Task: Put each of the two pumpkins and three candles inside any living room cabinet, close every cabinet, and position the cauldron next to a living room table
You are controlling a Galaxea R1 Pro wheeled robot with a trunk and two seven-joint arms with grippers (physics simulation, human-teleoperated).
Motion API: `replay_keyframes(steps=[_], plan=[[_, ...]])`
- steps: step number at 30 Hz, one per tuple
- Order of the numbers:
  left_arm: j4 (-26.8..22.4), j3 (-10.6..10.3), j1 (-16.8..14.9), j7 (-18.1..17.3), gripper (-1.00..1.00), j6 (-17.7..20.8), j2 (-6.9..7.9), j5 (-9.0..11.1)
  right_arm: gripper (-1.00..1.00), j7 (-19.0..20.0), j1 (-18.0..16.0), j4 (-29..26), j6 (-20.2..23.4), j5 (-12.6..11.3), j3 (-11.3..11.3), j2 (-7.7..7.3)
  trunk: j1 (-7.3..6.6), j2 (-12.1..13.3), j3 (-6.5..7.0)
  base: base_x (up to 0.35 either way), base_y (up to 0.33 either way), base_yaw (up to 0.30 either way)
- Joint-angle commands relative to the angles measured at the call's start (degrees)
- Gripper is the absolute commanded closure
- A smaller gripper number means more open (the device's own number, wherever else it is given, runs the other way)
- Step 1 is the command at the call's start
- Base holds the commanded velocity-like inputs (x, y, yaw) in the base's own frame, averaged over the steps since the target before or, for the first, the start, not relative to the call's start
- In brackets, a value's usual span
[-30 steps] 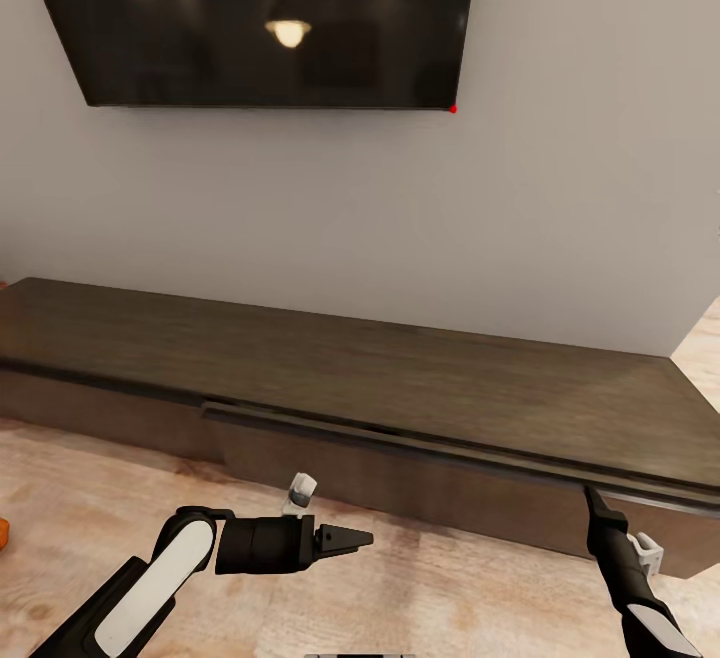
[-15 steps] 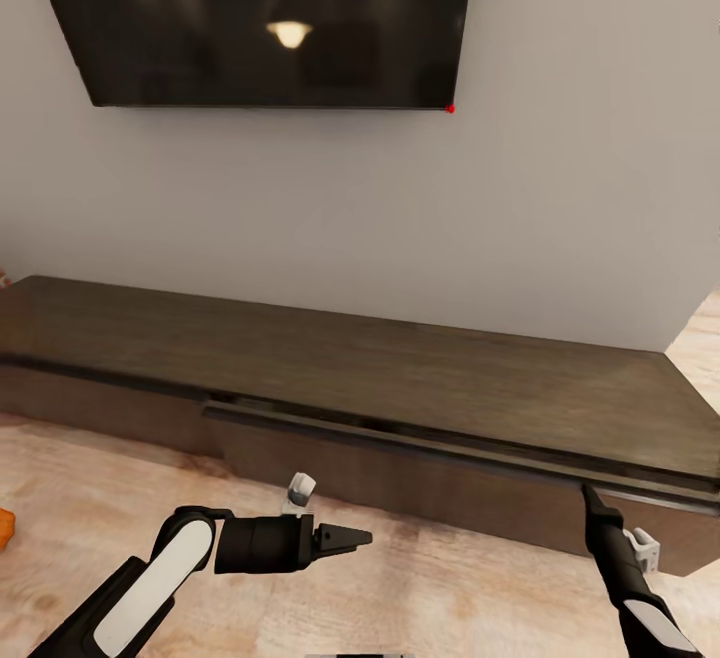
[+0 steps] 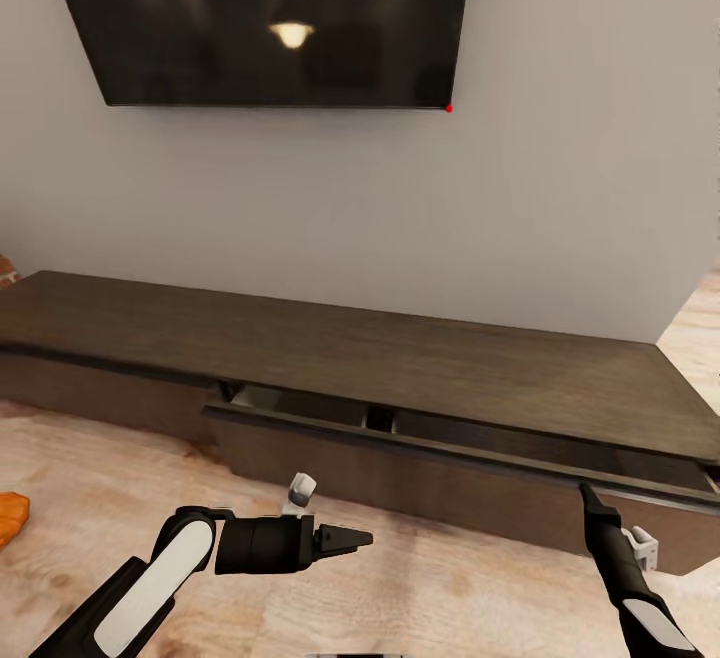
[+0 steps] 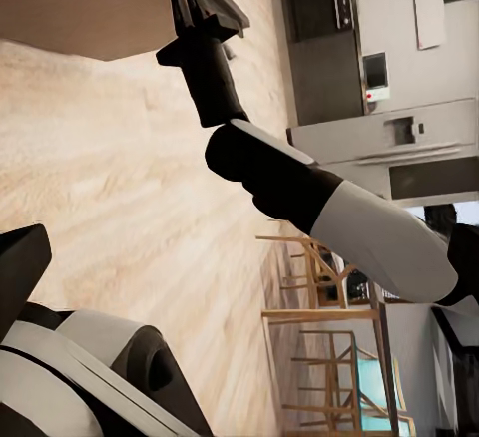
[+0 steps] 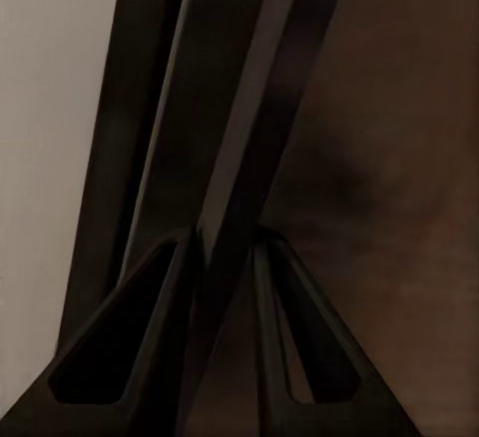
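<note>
I've got the wall [image 3: 560,188] and the big dark TV [image 3: 270,18] up top, and under them the long low cabinet [image 3: 330,348] stretching right across my head view. Its wide front drawer [image 3: 400,463] is pulled out a little, so there's a dark gap behind the top lip. My right tool [image 3: 583,488] is up at that lip near the right end, and from the right wrist cam the two fingers [image 5: 140,357] are clamped on the drawer's thin edge. My left tool [image 3: 360,539] hangs low over the wood floor [image 3: 450,588] in front of the cabinet, pointing right, fingers spread wide open, holding nothing. There's a bit of pumpkin [image 3: 10,518] on the floor at the far left edge.
</note>
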Motion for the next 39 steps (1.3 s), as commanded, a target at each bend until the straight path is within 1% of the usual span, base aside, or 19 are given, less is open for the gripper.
replay_keyframes(steps=[1, 4, 5, 16, 28, 39], plan=[[0.0, 0.0, 0.0, -0.3, -1.00, 0.1, 0.04, -0.1, 1.00, 0.3, 0.0, 0.4, 0.2, -0.7, -0.2, -0.03, -0.03, 0.0, -0.05, -0.180, 0.054, 0.000], [0.0, 0.1, 0.0, -0.3, -1.00, 0.1, 0.04, -0.1, 1.00, 0.3, 0.0, 0.4, 0.3, -0.6, -0.5, -0.03, -0.03, 0.0, -0.05, -0.063, 0.019, 0.000], [0.0, 0.1, 0.0, -0.3, -1.00, 0.1, 0.04, -0.1, 1.00, 0.3, 0.0, 1.3, 0.4, -3.4, -1.0, -0.03, -0.03, 0.0, -0.05, -0.019, 0.006, 0.000], [0.0, 0.2, 0.0, -0.3, -1.00, 0.1, 0.04, -0.1, 1.00, 0.3, 0.0, 1.3, 0.5, -3.4, -1.0, -0.06, -0.03, 0.0, -0.05, -0.006, 0.039, 0.000], [-0.1, -0.1, 0.0, -0.3, -1.00, 0.1, -0.06, -0.2, 1.00, 0.3, 0.0, 1.3, 0.5, -3.4, -1.1, -0.12, -0.03, 0.0, -0.05, -0.090, 0.032, 0.000], [-0.1, -0.2, 0.0, -0.3, -1.00, 0.1, -0.13, -0.2, 1.00, 0.3, 0.0, 1.2, 0.5, -3.4, -1.0, -0.20, -0.03, 0.0, -0.05, -0.235, 0.003, 0.000]])
